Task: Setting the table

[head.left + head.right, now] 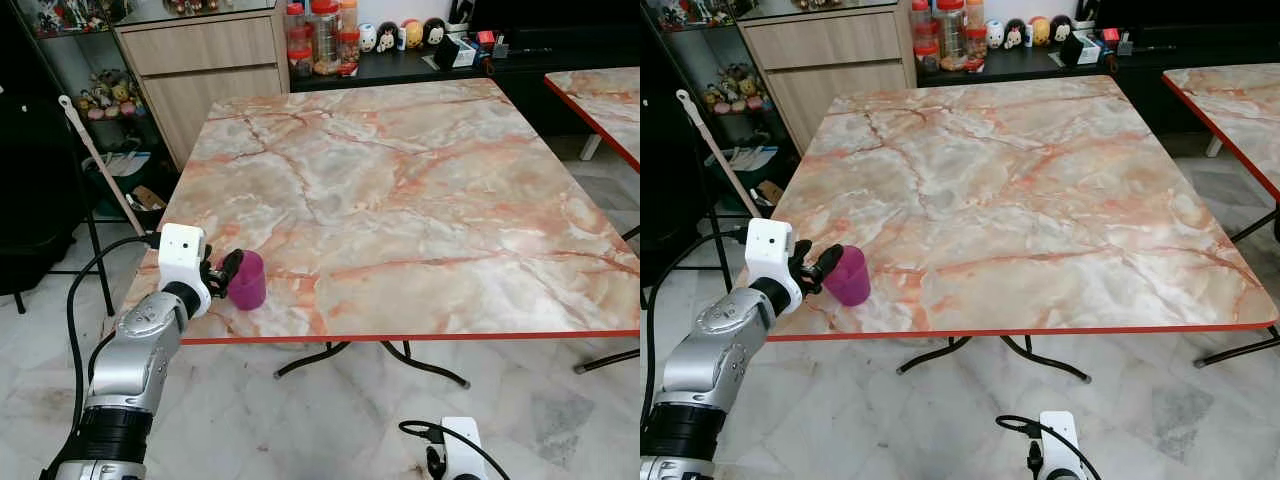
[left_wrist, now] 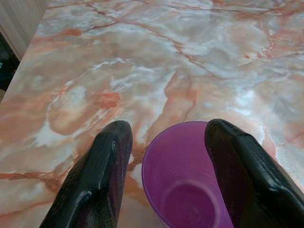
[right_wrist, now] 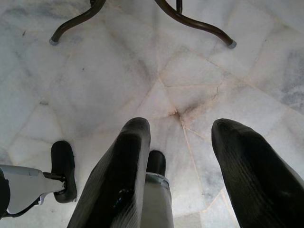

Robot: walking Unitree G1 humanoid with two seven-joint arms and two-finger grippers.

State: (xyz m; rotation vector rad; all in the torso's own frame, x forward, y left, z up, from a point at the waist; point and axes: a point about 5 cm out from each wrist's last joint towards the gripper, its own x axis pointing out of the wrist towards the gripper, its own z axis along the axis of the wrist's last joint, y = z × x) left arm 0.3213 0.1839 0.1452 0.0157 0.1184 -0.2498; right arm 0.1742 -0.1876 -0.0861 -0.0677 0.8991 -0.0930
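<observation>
A purple cup point(image 1: 247, 279) is seen standing upright at the near left corner of a marble-patterned table point(image 1: 420, 190), close to the red-trimmed front edge. The left gripper point(image 1: 226, 277) is positioned at the cup, its silver arm reaching up from below the table's corner. In the left wrist view, the two black fingers point(image 2: 95, 180) are shown spread at the cup point(image 2: 183, 180), the left one outside it and the right one over its rim and opening; whether the pads are actually pressing on the plastic cannot be told. The cup's inside is seen to be empty.

The right gripper point(image 3: 183, 175) is held low beside the robot, pointed down at the pale marble floor point(image 3: 123, 71), its fingers parted with nothing between them. The table's dark curved metal legs point(image 3: 194, 19) are visible on the floor beyond it.

Behind the table, a wooden drawer cabinet point(image 1: 205, 70) is seen against the wall, and jars with red lids point(image 1: 320, 38) are lined up with small figurines point(image 1: 400, 35) on a dark sideboard. A second table point(image 1: 605, 95) of the same pattern is seen at the right.
</observation>
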